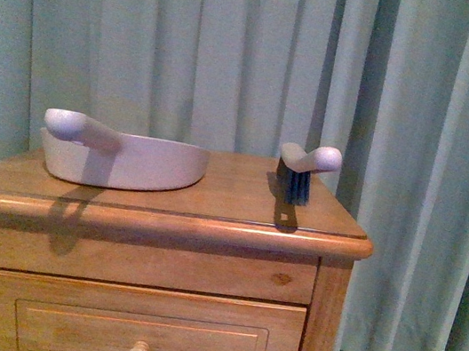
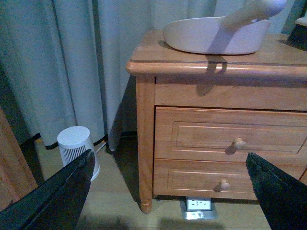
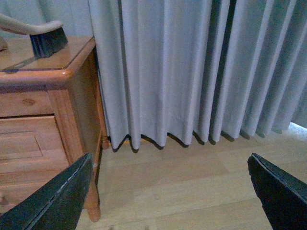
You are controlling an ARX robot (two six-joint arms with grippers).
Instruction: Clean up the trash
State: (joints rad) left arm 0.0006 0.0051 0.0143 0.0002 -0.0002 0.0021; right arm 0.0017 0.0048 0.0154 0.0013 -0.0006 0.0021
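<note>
No trash wad shows in any view. A pinkish-beige dustpan [image 1: 120, 156] sits on the wooden nightstand [image 1: 210, 216], handle to the left; it also shows in the left wrist view [image 2: 216, 33]. A small brush [image 1: 300, 173] with dark bristles stands at the nightstand's right; the right wrist view shows it too [image 3: 45, 38]. My left gripper [image 2: 170, 191] is open and empty, low in front of the nightstand's drawers. My right gripper [image 3: 170, 191] is open and empty, low over the wooden floor to the right of the nightstand. Neither arm shows in the front view.
Grey-green curtains [image 1: 405, 123] hang behind and to the right of the nightstand. A small white round appliance [image 2: 76, 146] stands on the floor left of the nightstand. A floor socket [image 2: 198, 207] lies under it. Drawer knobs [image 2: 238, 143] face my left gripper.
</note>
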